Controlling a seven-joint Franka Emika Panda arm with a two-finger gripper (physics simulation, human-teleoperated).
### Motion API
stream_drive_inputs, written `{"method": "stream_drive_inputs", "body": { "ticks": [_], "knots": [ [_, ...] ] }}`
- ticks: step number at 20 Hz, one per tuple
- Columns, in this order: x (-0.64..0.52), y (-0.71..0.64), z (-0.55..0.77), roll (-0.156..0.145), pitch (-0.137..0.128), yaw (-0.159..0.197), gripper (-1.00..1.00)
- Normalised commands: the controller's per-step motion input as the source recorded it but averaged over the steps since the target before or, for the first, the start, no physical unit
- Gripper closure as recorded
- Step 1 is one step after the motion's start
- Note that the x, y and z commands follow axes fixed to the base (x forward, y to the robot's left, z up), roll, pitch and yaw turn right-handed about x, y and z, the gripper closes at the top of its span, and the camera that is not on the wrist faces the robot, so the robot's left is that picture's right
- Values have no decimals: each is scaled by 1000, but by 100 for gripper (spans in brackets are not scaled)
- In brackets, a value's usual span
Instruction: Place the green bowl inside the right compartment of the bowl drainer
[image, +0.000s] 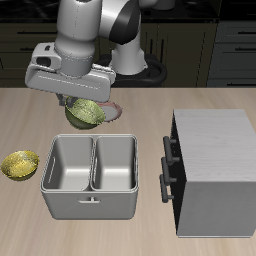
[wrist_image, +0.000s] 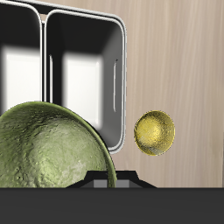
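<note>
Olive-green, the green bowl (image: 86, 113) hangs tilted in the closed jaws of the gripper (image: 84, 100), pinched by its rim, lifted off the table just behind the bowl drainer (image: 90, 191), both wells bare.

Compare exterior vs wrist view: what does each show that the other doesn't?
Only the exterior view: the robot arm, the big grey box with black handles, the plate behind the green bowl, and the dark cabinets beyond the table.

Only the wrist view: the green bowl's mottled, shiny inside close up.

Both: the green bowl up at the gripper, the bowl drainer with both wells empty, and the small yellow-green bowl beside the drainer.
</note>
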Motion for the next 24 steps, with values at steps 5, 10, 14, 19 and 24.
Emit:
{"method": "stream_drive_inputs", "body": {
  "ticks": [5, 10, 14, 19, 24],
  "knots": [
    [-16, -167, 85, 16, -21, -5, 100],
    [-93, -192, 47, 18, -7, -8, 100],
    [-51, 9, -17, 22, -11, -13, 100],
    [18, -3, -375, -11, 46, 14, 100],
    [22, 61, -245, 1, 28, 5, 100]
  ]
}}
